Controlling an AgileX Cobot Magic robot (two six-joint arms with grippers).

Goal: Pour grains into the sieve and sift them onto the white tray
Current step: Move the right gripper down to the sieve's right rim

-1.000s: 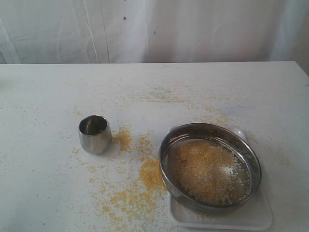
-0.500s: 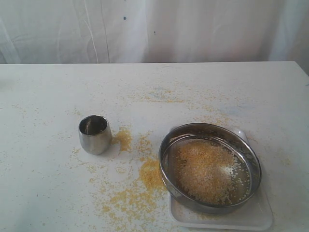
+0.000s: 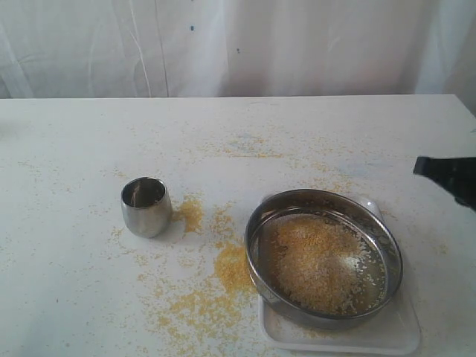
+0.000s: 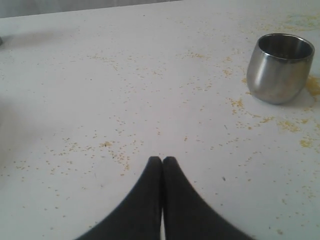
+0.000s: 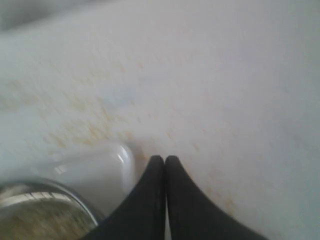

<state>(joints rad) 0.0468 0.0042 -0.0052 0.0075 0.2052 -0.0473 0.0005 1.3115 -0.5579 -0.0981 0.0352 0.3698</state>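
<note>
Exterior view: the sieve (image 3: pixel 254 260) rests on the white tray (image 3: pixel 349 341) at the lower right, and the grains (image 3: pixel 316 260) cover most of its mesh. Spilled meal (image 3: pixel 230 271) lies on the table (image 3: pixel 74 297) between the sieve and an upright steel cup (image 3: pixel 146 206) well to the left. The right gripper (image 3: pixel 425 166) shows as a dark shape at the right edge, apart from the sieve. Left wrist view: the left gripper (image 4: pixel 162 160) has its fingers pressed together and empty above the table (image 4: pixel 100 100), with the cup (image 4: pixel 280 67) near. Right wrist view (blurred): the right gripper (image 5: pixel 165 159) has its fingers meeting on nothing, just beside a corner of the tray (image 5: pixel 107 165); the sieve's rim (image 5: pixel 50 192) and the grains (image 5: pixel 35 225) are visible.
</note>
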